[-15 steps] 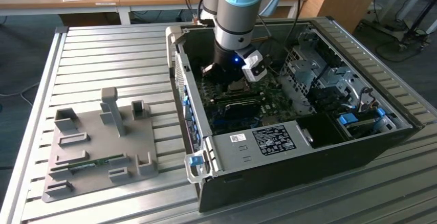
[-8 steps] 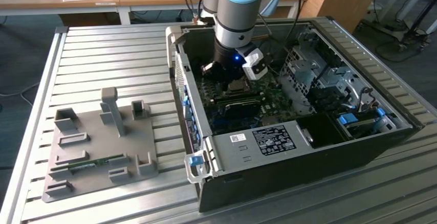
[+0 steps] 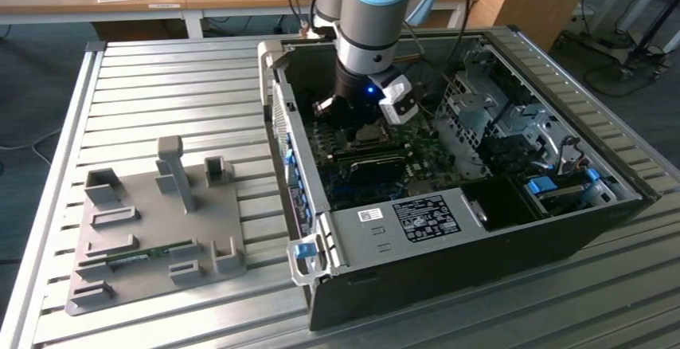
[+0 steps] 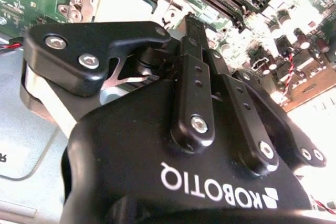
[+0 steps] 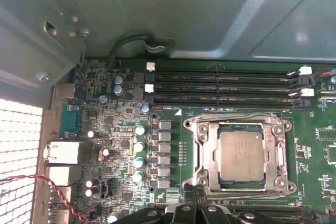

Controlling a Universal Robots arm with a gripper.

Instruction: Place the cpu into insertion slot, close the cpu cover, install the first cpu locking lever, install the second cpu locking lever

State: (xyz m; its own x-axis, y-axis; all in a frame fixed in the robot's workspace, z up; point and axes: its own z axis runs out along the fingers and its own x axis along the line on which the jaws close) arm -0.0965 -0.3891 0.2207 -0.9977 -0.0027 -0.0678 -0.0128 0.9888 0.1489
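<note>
Silver-grey cpu (image 5: 241,155) seated in the insertion slot (image 5: 207,174), cpu cover (image 5: 239,120) framing it.

In the exterior view the gripper (image 3: 359,119) hangs low inside the open computer case (image 3: 595,225), just above the socket on the green motherboard (image 3: 431,162). In the second wrist view the black fingers (image 4: 192,51) look drawn together, clamped on nothing. In the first wrist view the chip lies flat within its metal rim; it is probably light, stiff and fragile, so best held by opposite edges.
</note>
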